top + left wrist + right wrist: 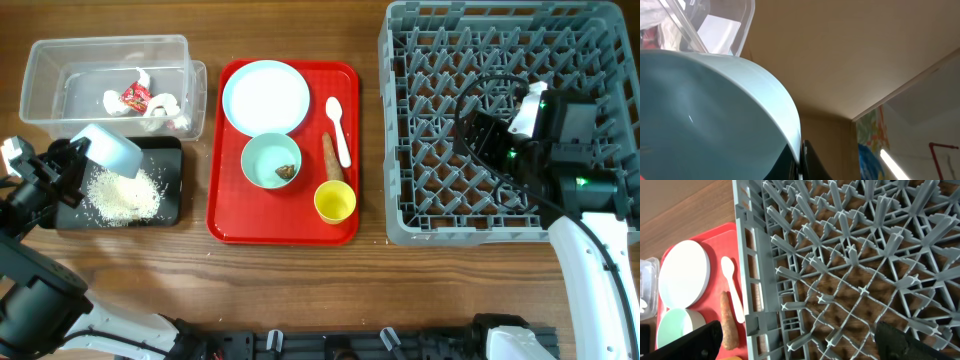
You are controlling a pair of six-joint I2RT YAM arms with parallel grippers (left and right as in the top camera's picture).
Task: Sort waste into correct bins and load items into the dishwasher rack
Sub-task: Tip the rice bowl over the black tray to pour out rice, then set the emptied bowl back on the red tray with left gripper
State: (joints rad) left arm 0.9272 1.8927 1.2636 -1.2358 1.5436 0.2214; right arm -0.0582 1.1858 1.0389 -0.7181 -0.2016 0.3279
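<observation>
My left gripper (72, 160) is shut on the rim of a pale blue bowl (108, 148), tipped over the black tray (170, 195), where white rice grains (122, 194) lie in a heap. In the left wrist view the bowl (705, 115) fills the lower left of the frame, its rim pinched between the fingers (801, 162). The clear tub (45, 85) holds a red-and-white wrapper (134, 96) and white tissue (160, 108). My right gripper (485, 135) is open and empty over the grey rack (400, 130).
The red serving tray (225, 215) carries a pale blue plate (265, 96), a second bowl (262, 158) with a brown lump (287, 171), a carrot-like stick (332, 158), a white spoon (339, 130) and a yellow cup (334, 202). The right wrist view shows rack pegs (850, 270).
</observation>
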